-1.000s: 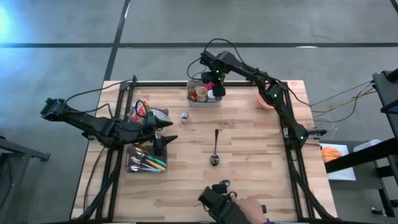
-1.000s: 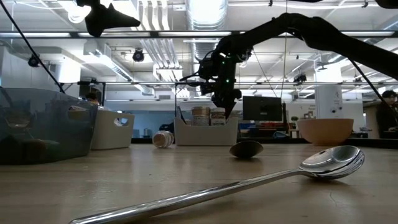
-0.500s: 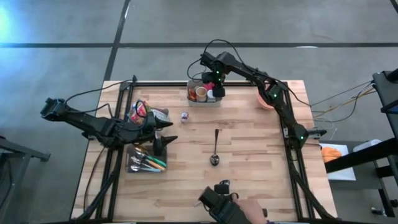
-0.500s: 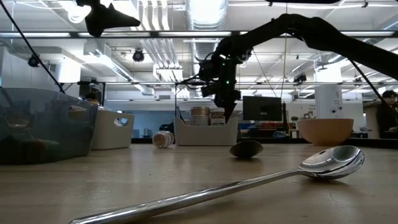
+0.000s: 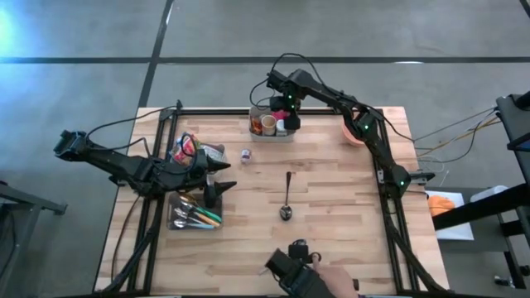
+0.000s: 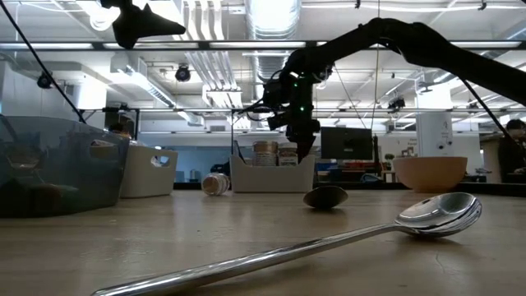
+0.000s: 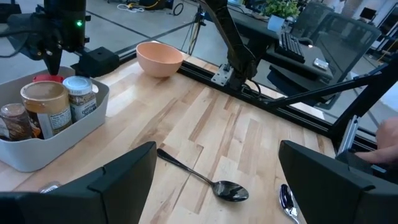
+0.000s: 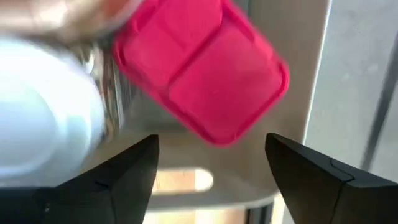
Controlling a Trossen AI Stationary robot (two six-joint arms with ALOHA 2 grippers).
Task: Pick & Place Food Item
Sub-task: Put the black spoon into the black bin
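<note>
Red-lidded food container (image 8: 202,71) sits in the grey bin (image 5: 271,134) at upper centre of the high view, among jars — directly beneath the right gripper (image 5: 287,112), whose fingers stand apart with nothing between them. Its lid lies slantwise to those fingers, so a straight descent may catch its edge. The left gripper (image 5: 222,175), spread wide at mid-left, is well apart — the right arm is nearer.

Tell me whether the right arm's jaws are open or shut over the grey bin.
Open: the right gripper has its jaws spread, empty, above the red-lidded container.
</note>
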